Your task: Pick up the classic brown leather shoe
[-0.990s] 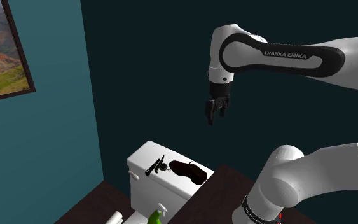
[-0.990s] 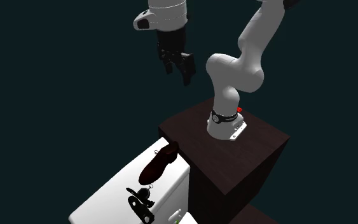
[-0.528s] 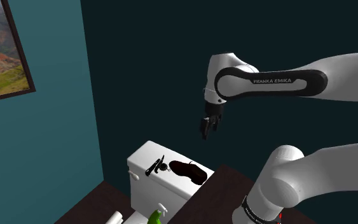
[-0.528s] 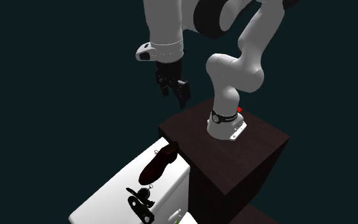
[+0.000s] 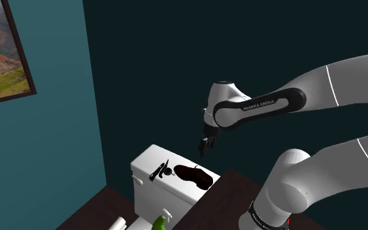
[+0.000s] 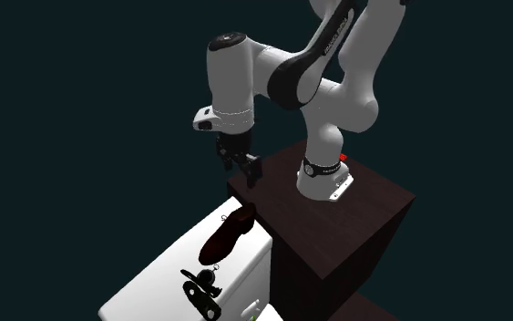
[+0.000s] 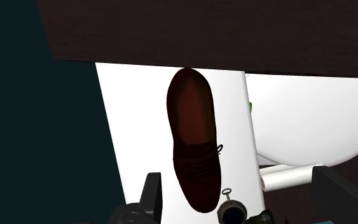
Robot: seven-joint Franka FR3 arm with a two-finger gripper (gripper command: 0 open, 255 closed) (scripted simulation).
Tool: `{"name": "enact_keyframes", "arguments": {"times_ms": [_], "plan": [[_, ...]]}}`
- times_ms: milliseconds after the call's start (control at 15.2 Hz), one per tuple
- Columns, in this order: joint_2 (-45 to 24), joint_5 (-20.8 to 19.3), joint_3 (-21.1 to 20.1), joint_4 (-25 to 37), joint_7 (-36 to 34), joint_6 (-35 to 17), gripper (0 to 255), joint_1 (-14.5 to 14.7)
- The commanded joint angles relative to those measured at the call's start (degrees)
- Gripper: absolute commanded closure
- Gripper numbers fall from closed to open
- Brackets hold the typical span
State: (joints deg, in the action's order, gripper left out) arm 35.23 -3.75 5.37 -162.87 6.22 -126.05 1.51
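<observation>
The white arm (image 5: 319,85) rises from its base, doubles back at the elbow and sends its forearm down towards the shoulder view's left, with the wrist bent so that the hand points down. White lettering on the dark forearm cover (image 5: 257,104) reads FRANKA EMIKA, slanted along the link. The printing on the base ring (image 6: 323,167) is too small for us to read.

The teal wall (image 5: 58,144) carries a framed landscape picture (image 5: 2,52), which is cut by the frame's edge. The dark brown stand (image 6: 364,210) abuts a white toilet tank (image 5: 148,160). On the tank lid, at the end nearest the stand, lies the dark brown shoe (image 5: 192,175) (image 6: 227,235) (image 7: 193,146), upright on its sole with its laces showing.

The gripper (image 5: 203,149) (image 6: 248,173) (image 7: 242,189) hangs above the shoe, apart from it. We see its fingers (image 7: 152,194) spread and holding nothing.

Just beside the shoe rests a small pocket watch (image 7: 233,211). Next to that is a black object (image 6: 200,296) that we cannot identify. A green spray bottle (image 5: 159,222) is cut off at the shoulder view's lower edge.
</observation>
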Motion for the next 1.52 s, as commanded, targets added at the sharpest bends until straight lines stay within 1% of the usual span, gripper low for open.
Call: {"name": "enact_keyframes", "arguments": {"times_ms": [0, 198, 330, 462, 528, 792, 1056, 1122, 1188, 1452], "plan": [[-3.51, -0.21, 1.1, -2.08, 1.53, -7.14, 0, 0.05], [-10.87, 0.27, 2.7, -3.68, 3.87, -17.85, 0, 0.81], [-16.66, 1.36, 3.98, -4.0, 5.93, -25.12, 0, 1.86], [-23.0, 3.9, 5.61, -3.72, 8.97, -32.3, 0, 3.74], [-25.23, 5.38, 6.26, -3.48, 10.44, -34.65, 0, 4.66], [-30.08, 9.14, 7.17, -3.38, 13.22, -39.29, 0, 6.53], [-34.67, 15.77, 7.51, -2.88, 18.06, -43.19, 0, 8.61], [-34.68, 15.77, 7.43, -2.88, 18.06, -43.19, 0, 8.52], [-34.61, 15.69, 7.61, -2.83, 18.32, -43.06, 255, 8.35], [-34.78, 15.91, 7.62, -2.7, 18.54, -43.1, 255, 8.37]]}}
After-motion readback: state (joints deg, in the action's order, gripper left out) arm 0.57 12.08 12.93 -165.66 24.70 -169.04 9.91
